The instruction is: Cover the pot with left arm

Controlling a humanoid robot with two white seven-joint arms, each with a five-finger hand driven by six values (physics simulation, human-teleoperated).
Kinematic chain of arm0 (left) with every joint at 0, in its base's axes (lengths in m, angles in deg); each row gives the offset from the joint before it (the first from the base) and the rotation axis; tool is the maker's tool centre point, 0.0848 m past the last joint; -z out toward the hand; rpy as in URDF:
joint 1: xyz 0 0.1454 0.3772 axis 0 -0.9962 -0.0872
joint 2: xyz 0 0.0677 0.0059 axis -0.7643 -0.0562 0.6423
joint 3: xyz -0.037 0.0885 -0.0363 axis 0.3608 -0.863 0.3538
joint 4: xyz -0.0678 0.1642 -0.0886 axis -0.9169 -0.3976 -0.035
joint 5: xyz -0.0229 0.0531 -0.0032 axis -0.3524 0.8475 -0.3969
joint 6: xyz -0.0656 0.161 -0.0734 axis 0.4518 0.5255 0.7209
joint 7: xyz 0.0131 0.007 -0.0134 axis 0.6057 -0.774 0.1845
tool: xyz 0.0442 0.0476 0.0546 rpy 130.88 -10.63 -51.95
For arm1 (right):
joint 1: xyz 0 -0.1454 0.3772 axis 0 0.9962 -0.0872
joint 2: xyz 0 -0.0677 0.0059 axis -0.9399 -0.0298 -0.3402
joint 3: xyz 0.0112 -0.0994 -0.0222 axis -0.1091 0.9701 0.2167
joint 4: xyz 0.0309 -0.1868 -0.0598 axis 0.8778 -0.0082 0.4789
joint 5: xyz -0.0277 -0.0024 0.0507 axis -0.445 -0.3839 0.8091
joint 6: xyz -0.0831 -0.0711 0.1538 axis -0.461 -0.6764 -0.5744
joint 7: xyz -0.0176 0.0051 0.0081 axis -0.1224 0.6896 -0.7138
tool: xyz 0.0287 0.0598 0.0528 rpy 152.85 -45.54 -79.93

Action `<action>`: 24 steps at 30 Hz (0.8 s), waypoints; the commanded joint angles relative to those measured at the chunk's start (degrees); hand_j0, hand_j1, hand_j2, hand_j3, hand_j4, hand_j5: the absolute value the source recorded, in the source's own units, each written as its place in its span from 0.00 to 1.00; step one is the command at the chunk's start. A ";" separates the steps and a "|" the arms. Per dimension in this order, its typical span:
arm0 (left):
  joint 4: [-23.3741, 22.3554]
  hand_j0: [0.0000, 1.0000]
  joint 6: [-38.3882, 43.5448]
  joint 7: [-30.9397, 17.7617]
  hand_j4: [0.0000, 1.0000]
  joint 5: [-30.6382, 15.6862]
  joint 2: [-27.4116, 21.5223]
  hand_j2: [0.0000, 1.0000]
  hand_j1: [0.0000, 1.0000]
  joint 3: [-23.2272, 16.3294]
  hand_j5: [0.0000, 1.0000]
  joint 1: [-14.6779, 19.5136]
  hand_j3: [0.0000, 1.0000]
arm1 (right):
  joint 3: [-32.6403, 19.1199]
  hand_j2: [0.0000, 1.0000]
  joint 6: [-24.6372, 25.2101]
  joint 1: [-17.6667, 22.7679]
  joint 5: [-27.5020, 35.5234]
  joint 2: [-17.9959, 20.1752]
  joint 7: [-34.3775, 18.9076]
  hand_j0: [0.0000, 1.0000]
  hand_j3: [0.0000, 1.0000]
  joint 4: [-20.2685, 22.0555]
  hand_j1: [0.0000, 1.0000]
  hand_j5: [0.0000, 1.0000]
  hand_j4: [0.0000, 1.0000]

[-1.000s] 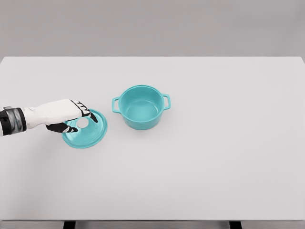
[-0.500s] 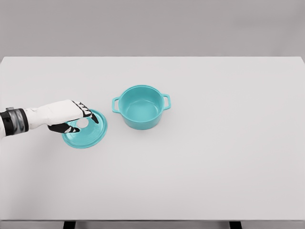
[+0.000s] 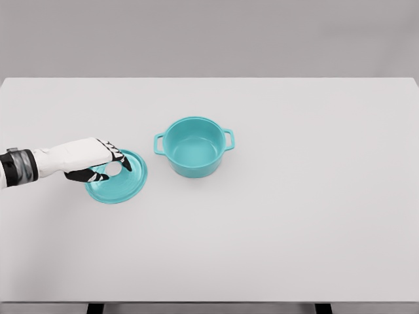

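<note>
Left hand (image 3: 98,163) is closing around the white knob (image 3: 114,168) of the teal lid (image 3: 121,184) — lid lies on the table (image 3: 294,216), left of the open pot (image 3: 194,146), apart. Likely rigid, glossy, slippery — knob's the grip.

white table (image 3: 294,216), plain grey wall (image 3: 209,36) behind it

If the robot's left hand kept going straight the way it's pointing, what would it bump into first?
The left hand points right, and its fingers are already at the teal lid's knob. Past the lid, it would probably meet the teal pot, though depth is unclear.
</note>
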 commanded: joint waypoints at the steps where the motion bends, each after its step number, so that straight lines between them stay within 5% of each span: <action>1: -0.05 0.61 0.15 0.02 0.61 -0.34 0.01 0.61 0.61 -0.04 0.61 0.00 0.61 | 0.00 1.00 0.00 0.00 -0.01 0.00 -0.01 1.00 1.00 -0.07 1.00 1.00 1.00; 24: 0.66 0.51 0.15 0.02 0.51 -0.78 -0.34 0.51 0.51 0.67 0.51 -0.09 0.51 | 0.00 1.00 0.00 0.09 -0.01 0.00 -0.01 1.00 1.00 -0.07 1.00 1.00 1.00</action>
